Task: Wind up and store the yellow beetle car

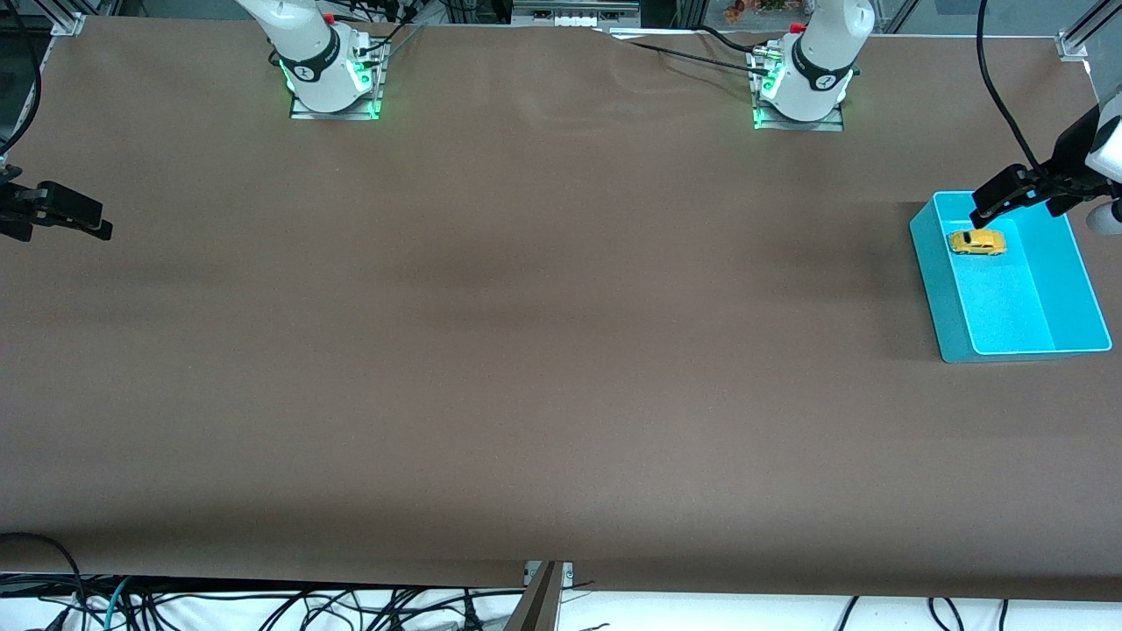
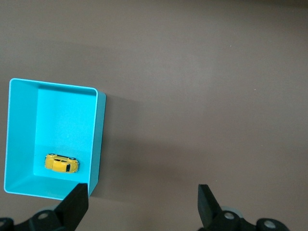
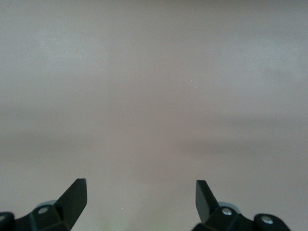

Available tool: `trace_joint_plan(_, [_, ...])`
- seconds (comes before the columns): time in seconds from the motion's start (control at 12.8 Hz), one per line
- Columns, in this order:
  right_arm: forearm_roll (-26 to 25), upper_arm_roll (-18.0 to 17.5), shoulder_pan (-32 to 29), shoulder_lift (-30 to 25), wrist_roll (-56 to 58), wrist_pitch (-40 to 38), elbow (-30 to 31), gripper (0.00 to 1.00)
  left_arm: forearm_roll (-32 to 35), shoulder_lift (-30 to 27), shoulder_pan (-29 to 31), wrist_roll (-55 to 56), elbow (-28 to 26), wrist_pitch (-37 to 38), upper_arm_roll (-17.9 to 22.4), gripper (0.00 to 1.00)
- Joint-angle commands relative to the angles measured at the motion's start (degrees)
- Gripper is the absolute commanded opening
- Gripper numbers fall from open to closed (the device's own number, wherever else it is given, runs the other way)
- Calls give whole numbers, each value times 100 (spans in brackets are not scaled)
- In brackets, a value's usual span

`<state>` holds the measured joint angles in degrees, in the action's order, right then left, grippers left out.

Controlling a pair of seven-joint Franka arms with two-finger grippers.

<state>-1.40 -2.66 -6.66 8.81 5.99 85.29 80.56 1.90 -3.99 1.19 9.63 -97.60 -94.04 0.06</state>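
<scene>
Already yellow beetle car (image 1: 976, 242) lies in cyan bin (image 1: 929, 254). Left end effector (image 1: 989, 202) spread, empty, over bin's rim; right end effector (image 1: 53, 213) spread, waiting. Risk: descending finger clips bin wall, shifts it.

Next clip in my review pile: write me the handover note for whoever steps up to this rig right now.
Left gripper: open and empty, up over the cyan bin's end nearest the robot bases.
Right gripper: open and empty, waiting over bare table at the right arm's end.
Yellow beetle car: lying on the floor of the cyan bin at the left arm's end of the table, close to the wall nearest the bases; nothing touches it.
Done: car is stored in the bin. Whether it was wound cannot be told.
Left: apparently only pulling the left arm clear.
</scene>
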Motion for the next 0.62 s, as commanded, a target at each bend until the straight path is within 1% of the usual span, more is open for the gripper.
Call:
trace_joint_plan(0.0, [8, -15, -2, -46, -98, -22, 30, 100, -313, 39, 13, -172, 127, 131, 82, 100])
trace_joint_plan(0.31, [8, -15, -11, -46, -98, -22, 30, 100, -296, 118, 4, -154, 311, 131, 65, 100])
trace_joint_plan(0.55, [8, -15, -11, -46, -90, -13, 30, 100, -252, 118, -5, -154, 321, 131, 47, 100])
